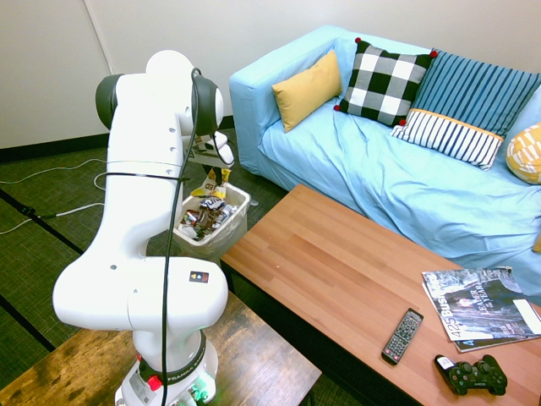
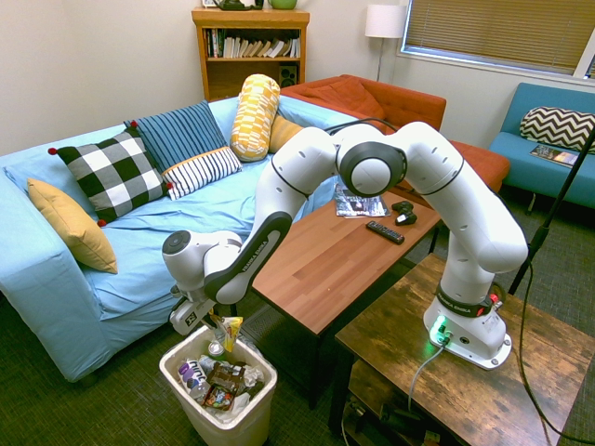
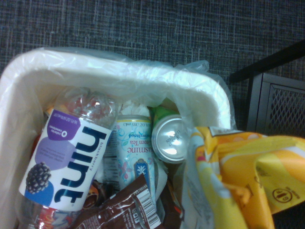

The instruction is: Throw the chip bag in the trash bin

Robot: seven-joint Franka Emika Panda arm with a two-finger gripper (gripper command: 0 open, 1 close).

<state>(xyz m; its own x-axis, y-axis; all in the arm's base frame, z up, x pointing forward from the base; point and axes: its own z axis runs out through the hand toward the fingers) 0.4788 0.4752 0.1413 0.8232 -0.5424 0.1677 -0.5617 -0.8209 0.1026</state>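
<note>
The chip bag point(image 2: 230, 329), yellow foil with white patches, hangs just above the open top of the trash bin point(image 2: 259, 394). My gripper point(image 2: 218, 321) is shut on the bag's upper edge. From the other side the chip bag point(image 1: 211, 185) dangles below the gripper point(image 1: 218, 171), over the trash bin point(image 1: 243, 200), which is white with a clear liner. In the wrist view the chip bag point(image 3: 238, 176) fills the right side over the bin's rim point(image 3: 119, 76). A Hint bottle point(image 3: 71, 162), a tea can point(image 3: 136, 152) and dark candy wrappers point(image 3: 128, 210) lie inside the bin.
The bin stands on dark carpet between the blue sofa point(image 2: 56, 279) and the wooden coffee table point(image 2: 335, 251). A remote point(image 1: 402, 335), a game controller point(image 1: 472, 375) and magazines point(image 1: 478, 306) lie at the table's far end. A dark wooden side table point(image 2: 465, 381) bears the arm.
</note>
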